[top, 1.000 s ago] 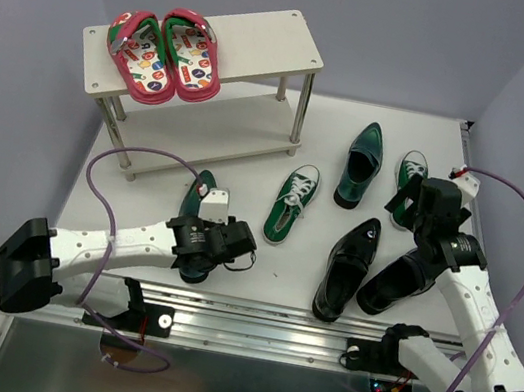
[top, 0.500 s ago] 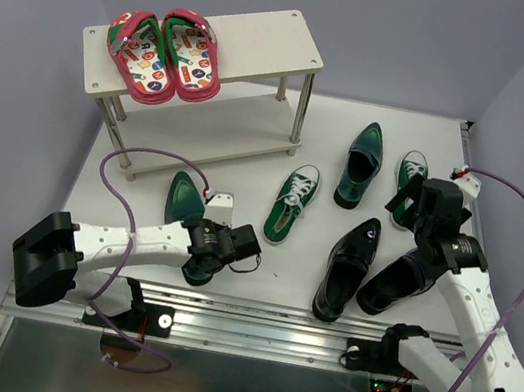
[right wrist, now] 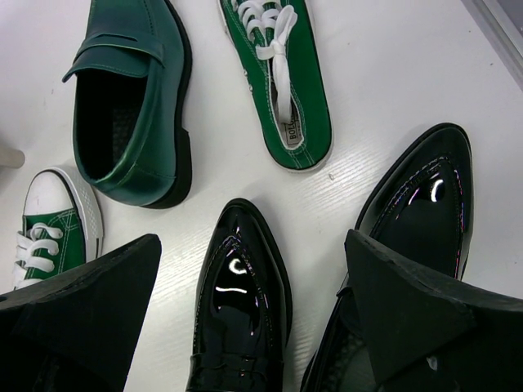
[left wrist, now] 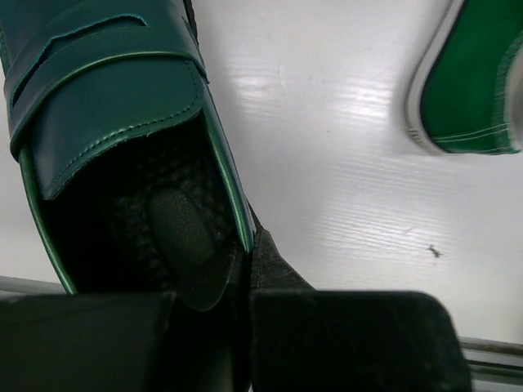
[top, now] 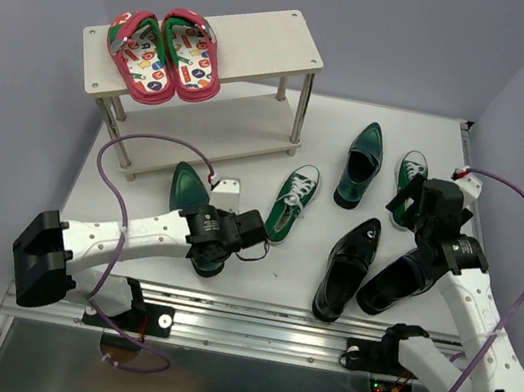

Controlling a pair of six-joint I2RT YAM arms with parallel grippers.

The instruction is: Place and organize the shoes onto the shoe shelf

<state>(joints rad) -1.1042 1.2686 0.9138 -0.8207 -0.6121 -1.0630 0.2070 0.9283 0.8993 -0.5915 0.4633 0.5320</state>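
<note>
1. Holding the teal shoe (top: 182,188) by its side wall, the left pincer (left wrist: 248,260) is squeezed together on it, with one finger inside the shoe and one outside.
2. This teal shoe is at the front left of the counter (top: 295,268), near the shoe shelf (top: 269,40). I cannot tell if it is lifted off the counter yet.
3. The right pincer (right wrist: 245,318) is wide apart and has nothing in it. It hangs over the black shoe (top: 347,262) and the second black shoe (top: 391,280).
4. No shoe of the job is on the shoe shelf. Only the red flip-flops (top: 165,52) lie there, on the left of the top board.
5. The other shoes are all down on the counter. The second teal shoe (top: 359,162) is in the middle at the back. The green sneaker (top: 291,201) is near the left pincer. The second green sneaker (top: 412,169) peeks out from behind the right arm.
6. So I think the job has only just begun. One shoe is being picked up, and none has been put away.
7. All six shoes have yet to go up in pairs. There looks to be room beside the flip-flops and on the low board.
</note>
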